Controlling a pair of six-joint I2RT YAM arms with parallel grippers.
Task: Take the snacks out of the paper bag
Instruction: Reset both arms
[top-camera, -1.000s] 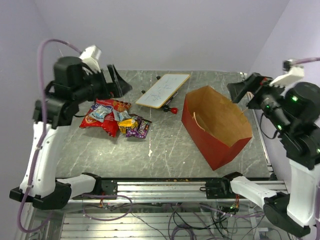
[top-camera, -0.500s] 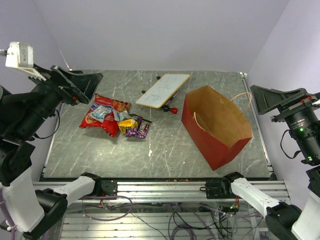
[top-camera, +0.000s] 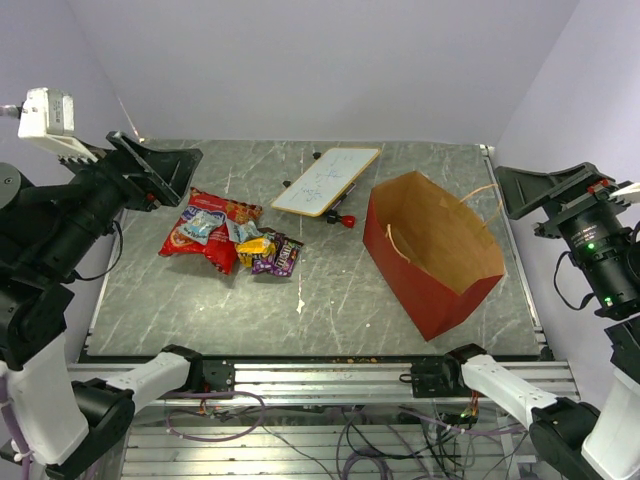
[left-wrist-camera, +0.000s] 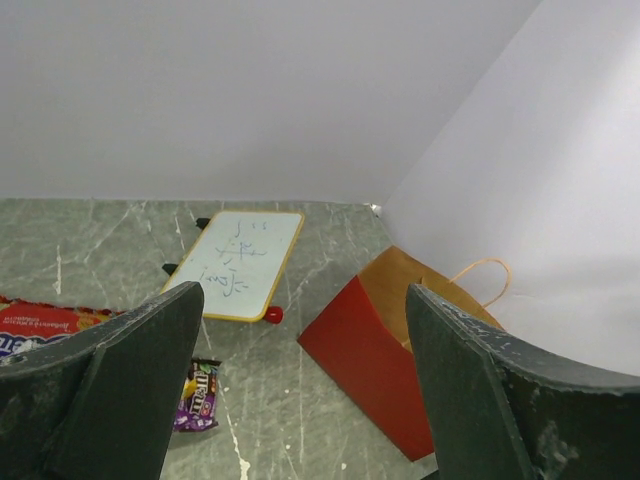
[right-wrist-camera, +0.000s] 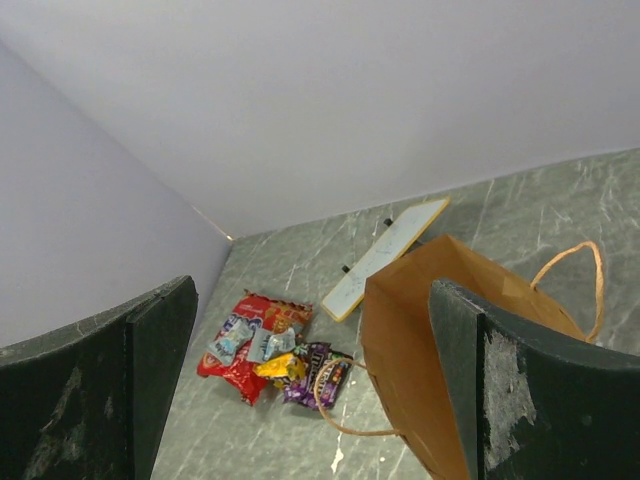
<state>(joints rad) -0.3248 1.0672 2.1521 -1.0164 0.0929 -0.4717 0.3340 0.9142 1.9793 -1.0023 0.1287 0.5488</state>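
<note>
The paper bag (top-camera: 432, 250), red outside and brown inside, lies open at the right of the table; only brown paper shows inside it. The red chip bag (top-camera: 190, 240) lies at the left with light blue (top-camera: 205, 225), yellow (top-camera: 255, 245) and purple (top-camera: 280, 258) packets on and beside it. My left gripper (top-camera: 165, 165) is open and empty, raised high above the table's left edge. My right gripper (top-camera: 540, 185) is open and empty, raised high by the right edge. The left wrist view shows the paper bag (left-wrist-camera: 375, 365) and the purple packet (left-wrist-camera: 200, 395). The right wrist view shows the paper bag (right-wrist-camera: 430, 340) and the chip bag (right-wrist-camera: 228, 375).
A white board (top-camera: 327, 180) with scribbles lies at the back centre, with a small red-and-black marker (top-camera: 340, 218) beside it. The bag's tan cord handles (top-camera: 485, 192) stick out at its far and near sides. Purple walls close in on three sides.
Both arms have risen and swung outward to the table's sides, away from the snacks and the bag. The bag and snacks have not moved.
</note>
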